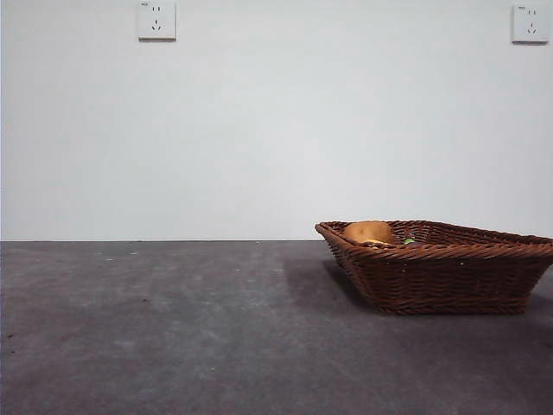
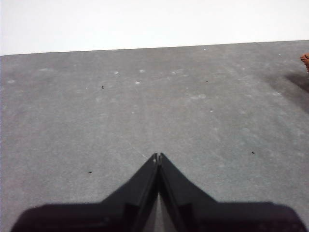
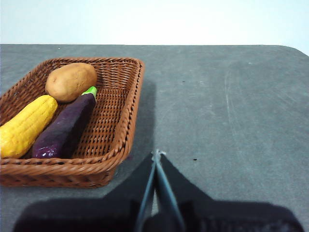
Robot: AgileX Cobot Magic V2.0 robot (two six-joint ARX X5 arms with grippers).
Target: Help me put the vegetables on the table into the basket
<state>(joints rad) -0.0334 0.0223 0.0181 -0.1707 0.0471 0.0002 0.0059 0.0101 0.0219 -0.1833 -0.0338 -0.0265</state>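
You can count all three vegetables inside the basket (image 3: 123, 121): the corn cob (image 3: 24, 126) and the eggplant (image 3: 65, 128) lie side by side along its length, and the potato (image 3: 71, 81) sits at their far ends, touching the eggplant's green stem. From the front, only the potato's top and a speck of green clear the rim. Your left gripper (image 2: 158, 155) has its jaws pressed together on nothing, over bare table (image 2: 145, 106). Your right gripper (image 3: 156, 153) is likewise closed and empty, just beside the basket. The task looks complete, so both arms appear parked.
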